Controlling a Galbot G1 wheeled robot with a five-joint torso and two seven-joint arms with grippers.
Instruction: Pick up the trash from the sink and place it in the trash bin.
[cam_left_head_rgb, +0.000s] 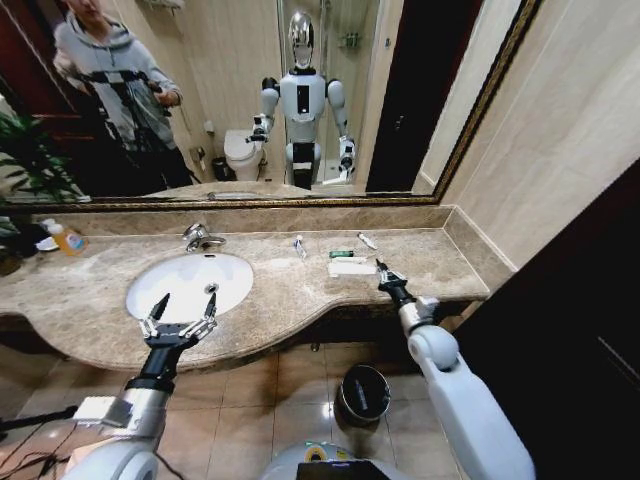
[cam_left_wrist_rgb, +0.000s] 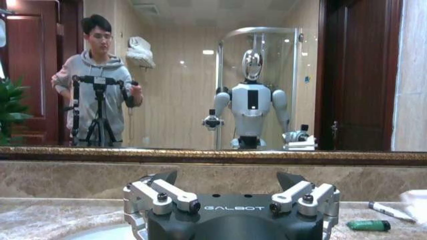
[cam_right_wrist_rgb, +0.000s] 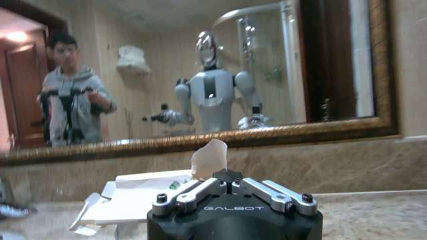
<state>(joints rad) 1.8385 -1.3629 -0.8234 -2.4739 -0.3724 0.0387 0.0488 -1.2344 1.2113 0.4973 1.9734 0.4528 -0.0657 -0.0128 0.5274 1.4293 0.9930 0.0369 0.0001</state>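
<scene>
Right end effector (cam_left_head_rgb: 381, 268) pinches a white packet (cam_left_head_rgb: 352, 268) by its flap above counter (cam_left_head_rgb: 440, 262); left end effector (cam_left_head_rgb: 184, 297) spread over sink (cam_left_head_rgb: 190, 282).

Orange-yellow soap bottle (cam_left_head_rgb: 65, 238) beside a potted plant (cam_left_head_rgb: 25, 160), wall mirror (cam_left_head_rgb: 420, 90) behind.

The right pincer (cam_right_wrist_rgb: 229, 176) pinches the white packet by a pale flap (cam_right_wrist_rgb: 209, 158) whose lower end is hidden between its fingertips. Behind it, the rest of the packet (cam_right_wrist_rgb: 143, 199) is blurred and partly covered by the pincer body. On the bench (cam_left_head_rgb: 420, 262), the small items near the mirror (cam_left_head_rgb: 300, 246) are too small to identify. The bin (cam_left_head_rgb: 364, 392) is not covered by the right arm.
</scene>
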